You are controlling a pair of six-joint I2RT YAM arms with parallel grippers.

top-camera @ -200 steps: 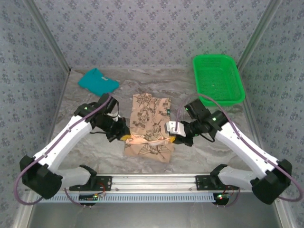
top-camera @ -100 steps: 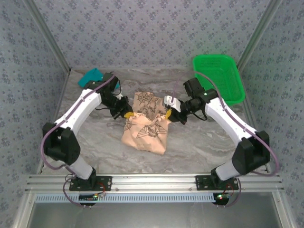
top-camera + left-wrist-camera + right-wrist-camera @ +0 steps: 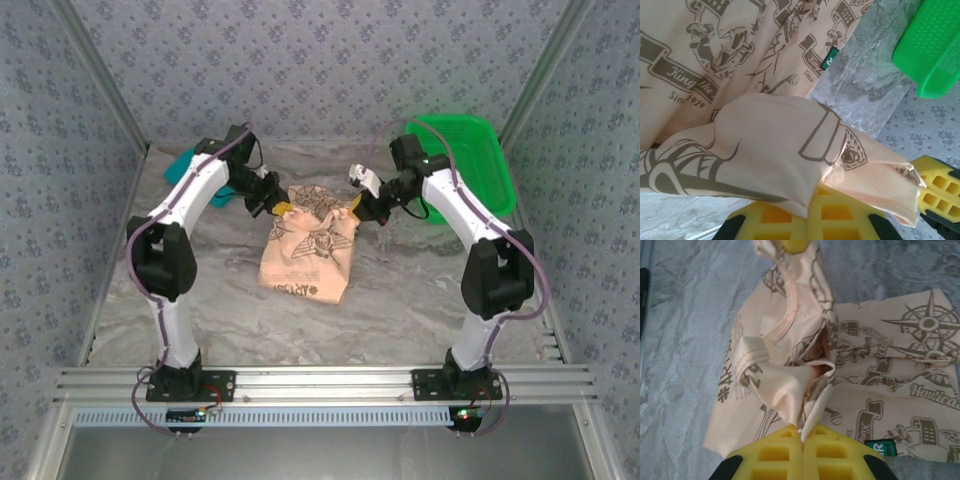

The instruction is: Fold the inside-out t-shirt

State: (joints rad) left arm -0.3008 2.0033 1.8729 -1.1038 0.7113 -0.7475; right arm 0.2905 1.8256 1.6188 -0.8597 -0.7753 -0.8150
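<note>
Folding this layer well means carrying both pinched corners evenly toward the far edge. The lifted edge should run taut and level between the arms, and both should lower together so the cloth lands square. On the left, the left gripper (image 3: pixel 274 206) has its yellow pads (image 3: pixel 840 226) pressed together on a bunched corner of the inside-out t-shirt (image 3: pixel 308 265). The shirt lies mid-table, with its near part raised off the marble table (image 3: pixel 420 295). On the right, the right gripper (image 3: pixel 361 210) pinches the opposite corner, its jaws closed on a gathered seam. The green basket (image 3: pixel 470 175) sits well apart from the shirt, farther right.
</note>
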